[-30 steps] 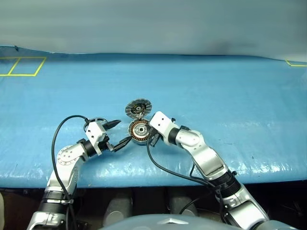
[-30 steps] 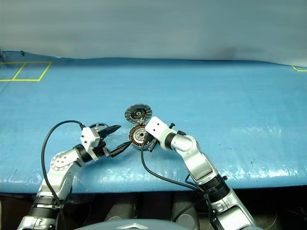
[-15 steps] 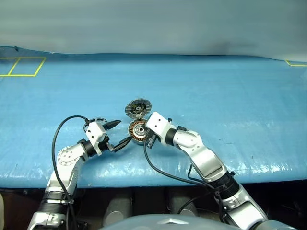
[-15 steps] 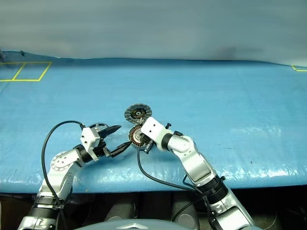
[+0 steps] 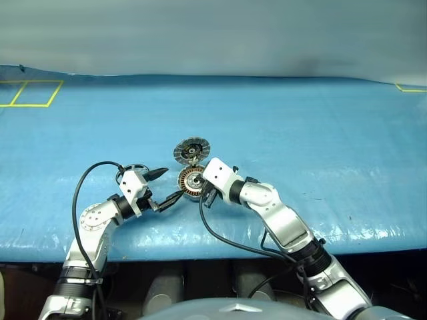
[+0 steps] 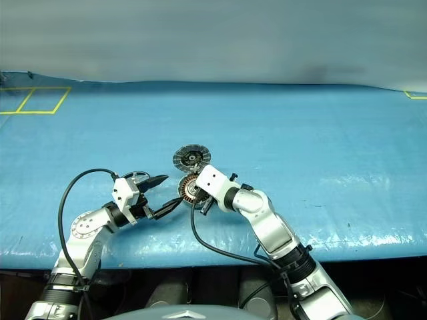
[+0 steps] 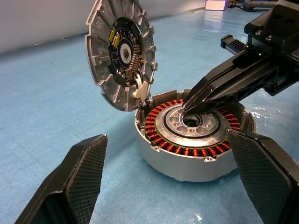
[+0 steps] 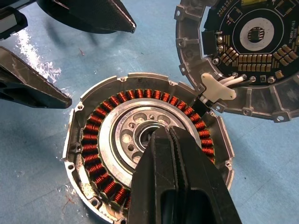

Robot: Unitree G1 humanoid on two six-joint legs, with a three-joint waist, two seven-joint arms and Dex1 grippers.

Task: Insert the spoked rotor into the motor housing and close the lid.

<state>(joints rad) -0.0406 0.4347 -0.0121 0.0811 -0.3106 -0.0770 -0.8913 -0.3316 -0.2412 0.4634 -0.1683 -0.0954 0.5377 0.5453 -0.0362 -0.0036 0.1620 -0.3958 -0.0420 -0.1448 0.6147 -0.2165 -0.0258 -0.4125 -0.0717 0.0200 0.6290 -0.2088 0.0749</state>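
The right claw [image 8: 164, 134] is pressed together, its tips just above the rim of the centre hole of the housing [image 5: 192, 181], which sits just left of middle in the head views on the blue mat [image 5: 300, 133]. My reading is that it is about to steady or nudge the housing by that hole before the wheel goes in. To do this well, the tips should go inside the bore and stay off the copper windings [image 8: 96, 135] (they ring the hole closely, so a sideways slip would scrape them). Push lightly, so the housing does not skate on the mat. The lid [image 5: 192, 151] stands open, tilted up at the housing's far edge with its ribbed face showing, and should not be knocked.

The right arm reaches in from the lower right, wrist angled down onto the housing. The left claw [image 5: 172, 183] is spread wide and level just left of the housing, one finger either side of its near edge, holding nothing. The spoked wheel [image 5: 133, 167] lies on the mat beyond the left wrist, partly hidden, not yet picked up.
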